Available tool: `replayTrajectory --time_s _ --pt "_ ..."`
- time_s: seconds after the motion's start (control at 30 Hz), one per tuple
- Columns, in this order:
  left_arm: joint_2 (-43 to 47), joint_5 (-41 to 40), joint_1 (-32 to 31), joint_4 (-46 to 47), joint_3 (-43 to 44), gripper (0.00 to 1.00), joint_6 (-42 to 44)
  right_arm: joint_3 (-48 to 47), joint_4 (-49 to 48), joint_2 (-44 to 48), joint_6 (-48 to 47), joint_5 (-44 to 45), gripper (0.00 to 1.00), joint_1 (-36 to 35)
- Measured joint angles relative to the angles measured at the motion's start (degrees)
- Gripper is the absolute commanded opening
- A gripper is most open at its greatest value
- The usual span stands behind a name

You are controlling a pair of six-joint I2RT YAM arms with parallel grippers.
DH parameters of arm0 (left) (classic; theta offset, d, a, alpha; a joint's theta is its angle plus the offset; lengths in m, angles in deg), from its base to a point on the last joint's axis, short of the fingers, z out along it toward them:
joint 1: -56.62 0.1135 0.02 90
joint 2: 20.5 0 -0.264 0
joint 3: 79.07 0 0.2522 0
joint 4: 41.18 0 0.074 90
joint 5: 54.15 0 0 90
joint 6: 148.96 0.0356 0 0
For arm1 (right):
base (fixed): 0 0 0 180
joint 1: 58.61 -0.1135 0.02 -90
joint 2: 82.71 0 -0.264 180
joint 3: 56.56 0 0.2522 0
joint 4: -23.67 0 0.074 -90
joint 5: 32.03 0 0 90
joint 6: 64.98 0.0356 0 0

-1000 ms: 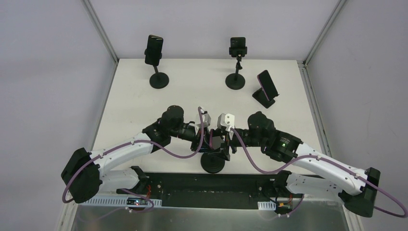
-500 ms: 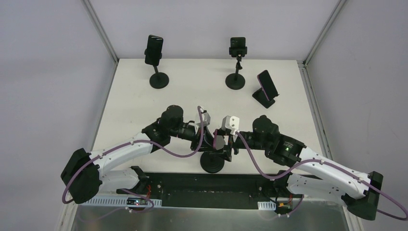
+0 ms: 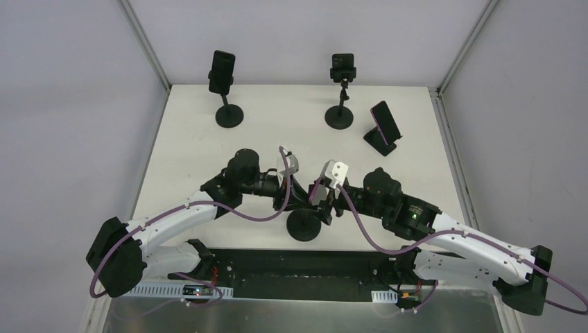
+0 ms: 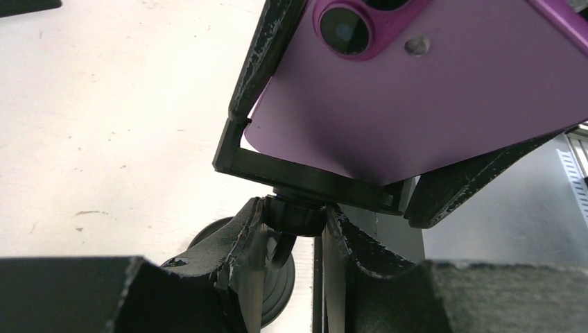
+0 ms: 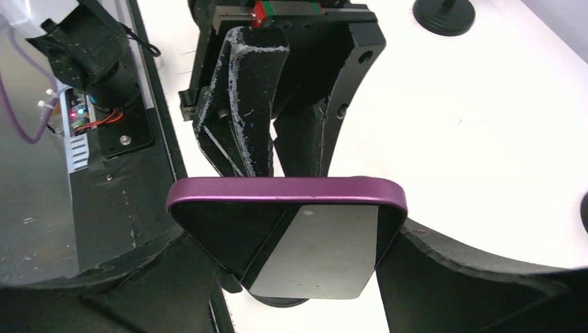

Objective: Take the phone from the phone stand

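so the left gripper (image 4: 295, 220) is clamped on the stand (image 4: 299, 207) neck right under the cradle (image 4: 308, 182), right gripper (image 5: 295, 267) squeezing the purple phone (image 4: 430, 90) by its edges, phone sitting in the cradle, front-middle of the table (image 3: 201, 139)

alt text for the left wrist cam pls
Close-up from the side: the left gripper pinches the neck of the phone stand just under its black clamp, which holds a purple phone, back and camera lenses toward us. Dark fingers of the right gripper bracket the phone's edges; white table at left.
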Motion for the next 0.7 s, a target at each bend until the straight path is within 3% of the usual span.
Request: replayTrajectory --time_s 0.37,0.7 --pt "0.4 -1.6 0.8 0.0 0.0 0.00 0.0 -1.3 -1.7 -3.4 2.6 7.1 0.00 -1.1" --pt "2.0 -7.8 0.9 0.5 -0.9 0.00 0.8 -1.2 -5.5 -7.3 6.1 15.9 0.00 -1.3"
